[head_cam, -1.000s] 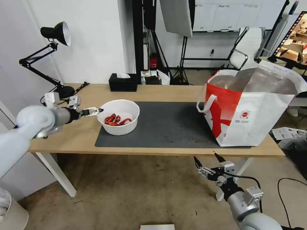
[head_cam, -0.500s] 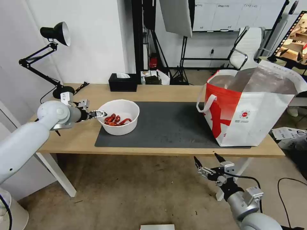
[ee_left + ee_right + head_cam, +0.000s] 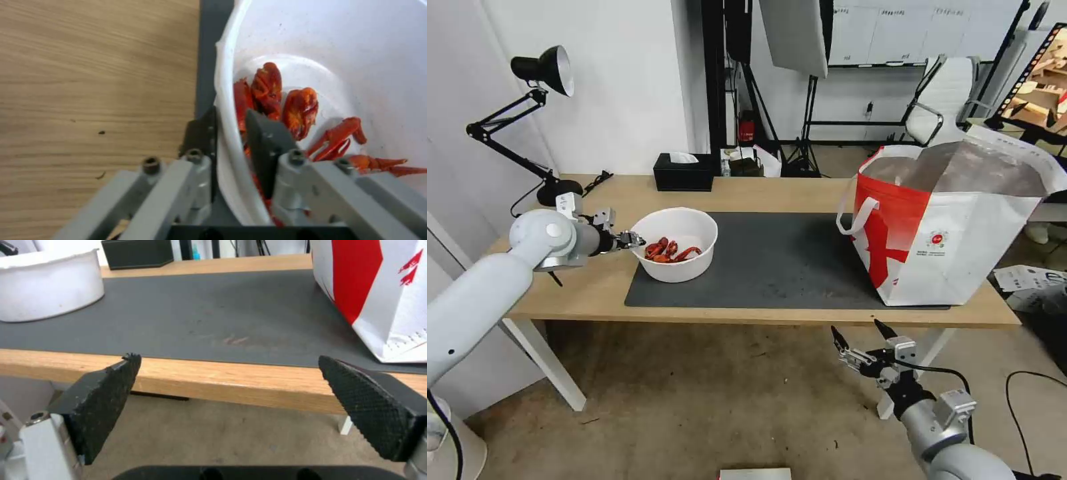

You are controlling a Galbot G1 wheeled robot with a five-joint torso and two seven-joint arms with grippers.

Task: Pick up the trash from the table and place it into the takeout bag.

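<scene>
Shells [image 3: 668, 251], red crayfish scraps, lie in the bottom of the white bowl [image 3: 677, 267], which sits on the left end of the grey mat [image 3: 774, 267] on the counter [image 3: 747, 190]. At the bowl's left rim, the left tool [image 3: 632, 239] is clamped on the wall: in the left wrist view one finger [image 3: 267, 146] stands inside the bowl [image 3: 338, 50] among the shells [image 3: 285, 100] and the other presses the outside, with the white rim pinched between them (the bowl's base rests on the mat [image 3: 208, 50]). Well apart, at the mat's right end, the bag [image 3: 954, 227] stands upright with its foil-lined mouth open and one white strap hanging on its left side. Behind the bowl, near the counter's far edge, is a black tissue box [image 3: 684, 172], and a black lamp [image 3: 540, 100] stands at the far left corner. Below the counter's front edge, the right tool [image 3: 859, 335] hangs over the floor, its two pads [image 3: 106, 386] spread wide and holding nothing.
</scene>
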